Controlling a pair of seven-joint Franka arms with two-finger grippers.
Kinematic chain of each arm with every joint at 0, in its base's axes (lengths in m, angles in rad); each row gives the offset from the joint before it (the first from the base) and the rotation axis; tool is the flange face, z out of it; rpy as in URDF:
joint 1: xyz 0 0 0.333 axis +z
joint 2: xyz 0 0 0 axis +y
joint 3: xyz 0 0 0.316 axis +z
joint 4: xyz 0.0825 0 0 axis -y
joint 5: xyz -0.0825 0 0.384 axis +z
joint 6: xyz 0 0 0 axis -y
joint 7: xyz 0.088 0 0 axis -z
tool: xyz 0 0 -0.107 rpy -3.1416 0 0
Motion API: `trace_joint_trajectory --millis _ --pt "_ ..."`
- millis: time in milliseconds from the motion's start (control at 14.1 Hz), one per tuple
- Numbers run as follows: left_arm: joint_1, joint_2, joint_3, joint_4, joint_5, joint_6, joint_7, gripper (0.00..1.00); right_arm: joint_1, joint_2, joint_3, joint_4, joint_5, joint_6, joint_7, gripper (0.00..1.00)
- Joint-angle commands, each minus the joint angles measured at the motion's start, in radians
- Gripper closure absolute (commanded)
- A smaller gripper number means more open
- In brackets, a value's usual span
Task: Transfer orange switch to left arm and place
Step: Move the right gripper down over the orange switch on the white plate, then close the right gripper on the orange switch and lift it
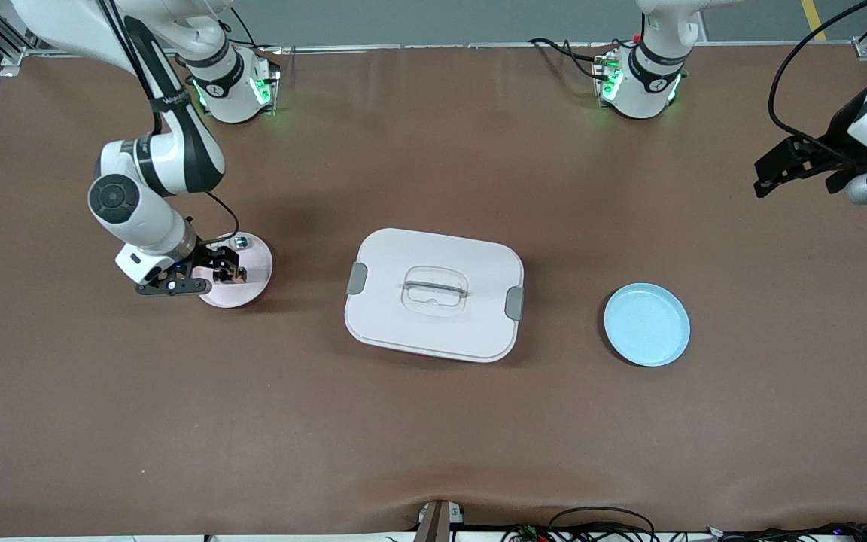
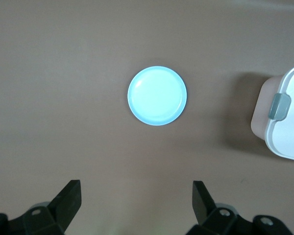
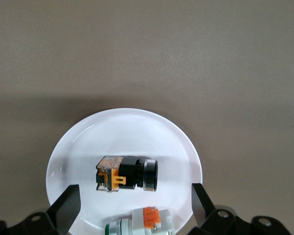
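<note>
The orange switch (image 3: 126, 174) lies on its side on a white plate (image 3: 83, 142), a black body with an orange middle. In the front view the switch (image 1: 236, 275) and the plate (image 1: 257, 263) are at the right arm's end of the table. My right gripper (image 3: 134, 203) is open just above the plate, its fingers (image 3: 68, 205) on either side of the switch and apart from it; it also shows in the front view (image 1: 211, 272). My left gripper (image 2: 135, 200) is open and empty, waiting high over the left arm's end of the table (image 1: 761, 179). The white box (image 1: 433, 293) stands mid-table.
A silver-and-green part (image 3: 139, 225) lies on the same plate beside the switch. A light blue plate (image 1: 646, 324) sits on the table toward the left arm's end, beside the box; the left wrist view shows this plate (image 2: 157, 95) and a corner of the box (image 2: 284, 117).
</note>
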Motion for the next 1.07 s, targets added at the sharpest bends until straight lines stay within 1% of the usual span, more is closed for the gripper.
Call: trace_joint_trajectory --millis 0,71,142,356,712,925,996 --pt "0.007 0.012 -0.002 -0.001 -0.01 0.015 -0.007 0.0 0.001 0.033 -0.005 -0.046 -0.028 0.095 0.014 0.0" --pt "-0.006 0.047 -0.003 0.005 0.003 0.021 -0.008 0.0 0.001 0.045 -0.005 -0.054 -0.028 0.118 0.014 0.0" --pt "-0.006 0.052 -0.005 0.005 0.011 0.032 -0.008 0.0 0.001 0.056 -0.005 -0.055 -0.028 0.129 0.014 0.0" --pt "0.003 0.012 -0.008 0.005 0.019 0.038 -0.008 0.0 0.012 0.08 -0.005 -0.067 -0.028 0.164 0.058 0.0" --pt "0.002 0.001 -0.008 0.011 0.017 -0.019 0.067 0.0 0.023 0.111 -0.005 -0.067 -0.028 0.199 0.063 0.0" --pt "-0.025 -0.015 0.017 0.007 0.028 -0.022 0.061 0.0 0.023 0.114 -0.006 -0.067 -0.028 0.199 0.062 0.0" --pt "-0.056 -0.015 0.062 0.005 0.028 -0.022 0.065 0.0 0.023 0.114 -0.005 -0.067 -0.028 0.199 0.063 0.0"
